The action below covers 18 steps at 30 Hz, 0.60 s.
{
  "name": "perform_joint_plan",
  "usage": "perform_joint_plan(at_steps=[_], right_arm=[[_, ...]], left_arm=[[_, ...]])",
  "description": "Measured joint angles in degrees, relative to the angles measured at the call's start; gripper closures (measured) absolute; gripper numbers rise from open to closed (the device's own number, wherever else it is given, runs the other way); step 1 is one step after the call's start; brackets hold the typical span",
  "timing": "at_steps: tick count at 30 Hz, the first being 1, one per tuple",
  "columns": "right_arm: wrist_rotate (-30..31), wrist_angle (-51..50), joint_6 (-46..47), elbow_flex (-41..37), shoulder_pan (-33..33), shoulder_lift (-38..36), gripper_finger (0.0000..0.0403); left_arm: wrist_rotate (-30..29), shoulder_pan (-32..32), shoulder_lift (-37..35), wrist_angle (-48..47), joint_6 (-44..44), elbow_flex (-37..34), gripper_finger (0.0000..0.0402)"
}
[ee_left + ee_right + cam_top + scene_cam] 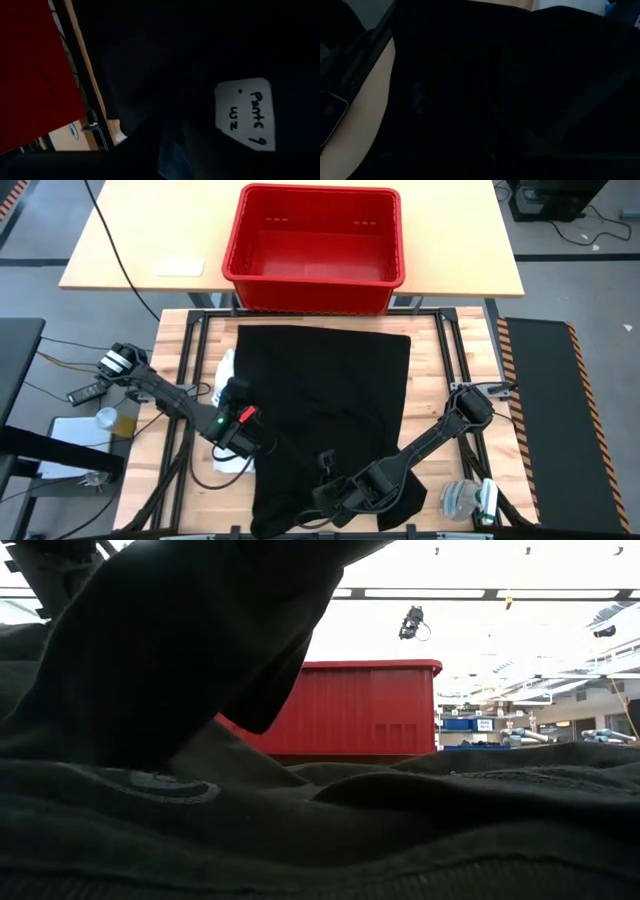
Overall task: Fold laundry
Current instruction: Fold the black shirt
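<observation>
From above, a large black garment (330,415) lay spread over most of the wooden table (185,350), its far edge just short of the red crate (315,245) that stood on a lighter table beyond. A white piece of cloth (226,370) showed at the garment's left edge, partly tucked under it. The left gripper (238,412) sat at that left edge, over the black cloth; I cannot tell whether its fingers were spread or pinching the cloth. The right gripper (335,495) was held above the garment near the table's near edge, and its fingers were pressed together; whether any cloth lay between them I cannot tell.

Only the left wrist view showed a white label (246,112) on the black garment (200,55), handwritten, with the first word reading like "Pants". It also caught the red crate (35,70) to one side.

The low view gave what the high view could not: the black garment (320,830) rose in a raised fold close to the lens, with the crate (360,705) behind it.

The right wrist view was nearly all dark cloth (520,90), with a strip of pale table (365,125).
</observation>
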Motion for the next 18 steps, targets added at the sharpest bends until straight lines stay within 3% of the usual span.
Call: perform_joint_plan(at_steps=[5,13,18], right_arm=[[0.0,0.2,0.0,0.0,0.0,0.0,0.0392],[0.5,0.2,0.0,0.0,0.0,0.0,0.0392],[1.9,1.7,0.0,0.0,0.0,0.0,0.0392]], left_arm=[[0.0,0.2,0.0,0.0,0.0,0.0,0.0392],[-1.5,-0.1,-0.4,-1.9,0.4,0.3,0.0399],[-10.0,-0.6,-1.1,-9.9,-4.4,3.6,0.04]])
